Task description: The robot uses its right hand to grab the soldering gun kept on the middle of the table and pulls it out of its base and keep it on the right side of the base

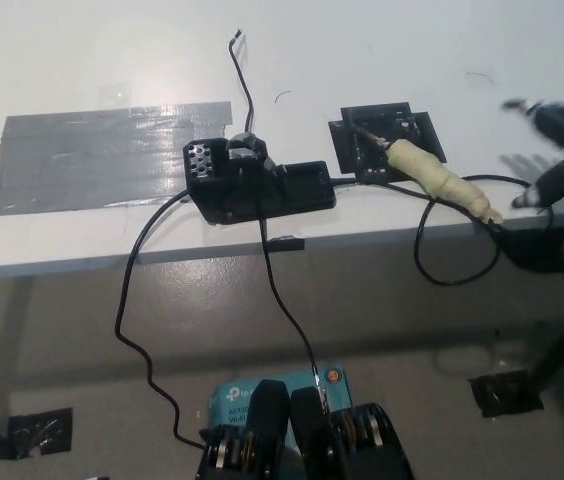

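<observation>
The soldering gun (pixel 440 182), its cream, cloth-wrapped handle tapering to a thin metal tip, is lying on the white table (pixel 382 45) across a square black pad (pixel 387 138), at about three o'clock from the blocky black base (pixel 257 186). The black right hand (pixel 560 150) is hovering at three o'clock of the gun, fingers spread, gripping nothing. The glossy black cord (pixel 442 250) is looping over the table edge; judging by this, a snag could drag the gun off.
</observation>
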